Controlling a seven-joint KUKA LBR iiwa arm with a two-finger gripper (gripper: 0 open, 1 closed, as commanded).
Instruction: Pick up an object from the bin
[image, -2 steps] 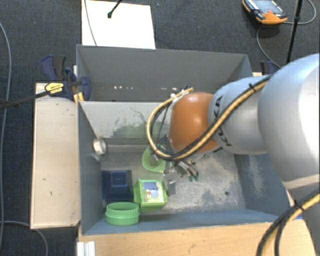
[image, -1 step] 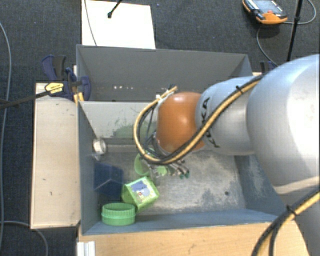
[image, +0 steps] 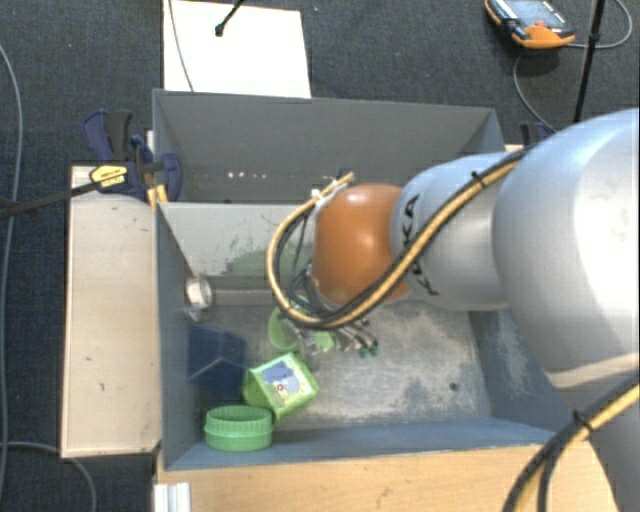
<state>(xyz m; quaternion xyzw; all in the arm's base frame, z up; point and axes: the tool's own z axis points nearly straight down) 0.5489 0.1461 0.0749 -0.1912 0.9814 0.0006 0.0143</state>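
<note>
claw (image: 350, 342) low beside a pale green thing (image: 282, 328); grip state can't be told.

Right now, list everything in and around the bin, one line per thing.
Bin: one, grey metal, centre of the view.
Round lid: one, green, front left corner of the bin floor.
Small carton: one, green with a white and blue label, tilted, just behind and right of the lid.
Block: one, dark blue, against the left wall, behind the lid.
Metal cylinder: one, silver, rear left of the floor.
Light green thing: one, partly hidden under the wrist; kind unclear.
Arm: one, silver, orange wrist cover and cables, coming in from the right.
Gripper: one, dark, beside the light green thing.
</note>
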